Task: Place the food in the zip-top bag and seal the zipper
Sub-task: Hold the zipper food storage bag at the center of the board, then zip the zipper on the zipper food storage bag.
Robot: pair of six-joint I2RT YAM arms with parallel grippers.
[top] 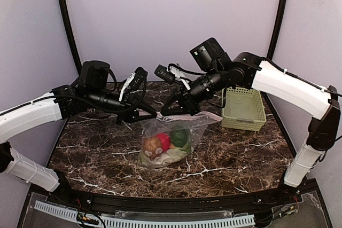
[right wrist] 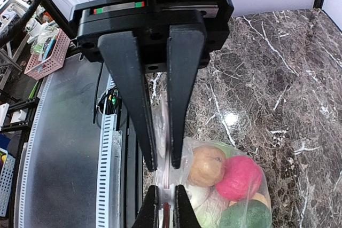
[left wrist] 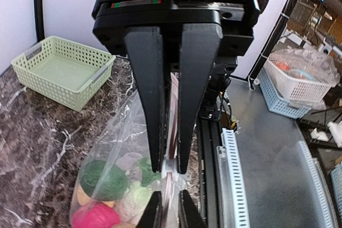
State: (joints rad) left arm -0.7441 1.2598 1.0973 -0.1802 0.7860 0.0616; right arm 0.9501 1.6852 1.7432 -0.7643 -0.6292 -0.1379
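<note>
Bag (top: 199, 125) holding food (top: 165, 143): wrist views are showing left gripper (left wrist: 168, 170) and right gripper (right wrist: 163, 166) each pinching the zipper (left wrist: 172, 105); overhead, that strip is blending into crinkled plastic.

Both arms reach inward from the sides toward the far middle, their wrists sloping down and their tips nearly meeting. The left tool (top: 152, 116) and the right tool (top: 166, 112) each pinch the zipper (left wrist: 172, 105) between narrow jaws.
</note>
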